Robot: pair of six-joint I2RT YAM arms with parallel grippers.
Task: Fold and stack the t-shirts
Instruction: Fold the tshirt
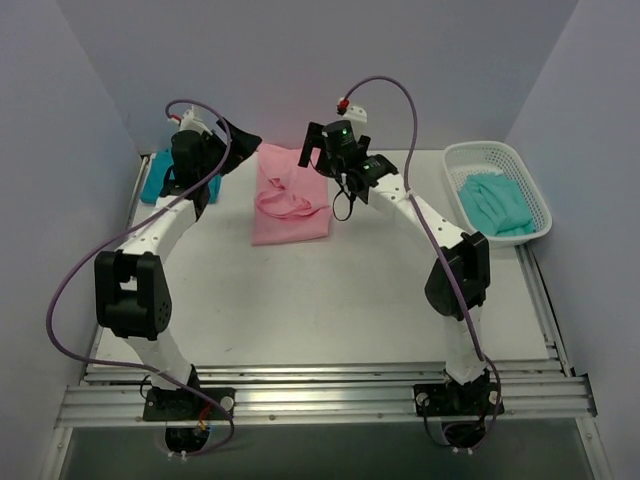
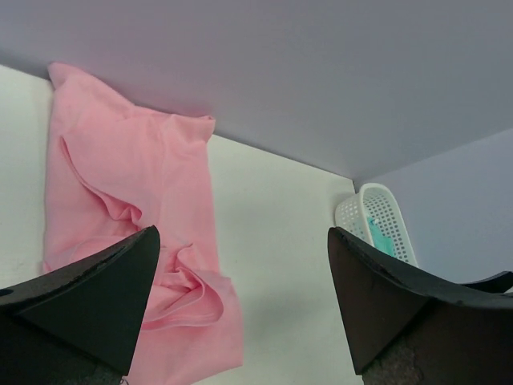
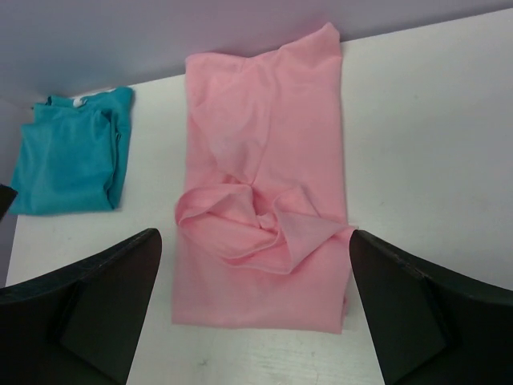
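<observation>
Pink shirt (image 3: 264,160) lies flat on desk near far edge, middle bunched into loose fold. Left gripper (image 2: 243,233) released, fingers wide, hovering at shirt's left side. Right gripper (image 3: 255,235) wide, empty, over bunched fold. Teal shirt (image 3: 72,160) folded at far left corner. Basket (image 1: 485,152) at far right corner holds 1 mint shirt (image 1: 495,203).

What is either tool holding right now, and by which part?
Nothing. The left tool and the right tool are both open and empty; the light pink cloth t-shirt lies free.
</observation>
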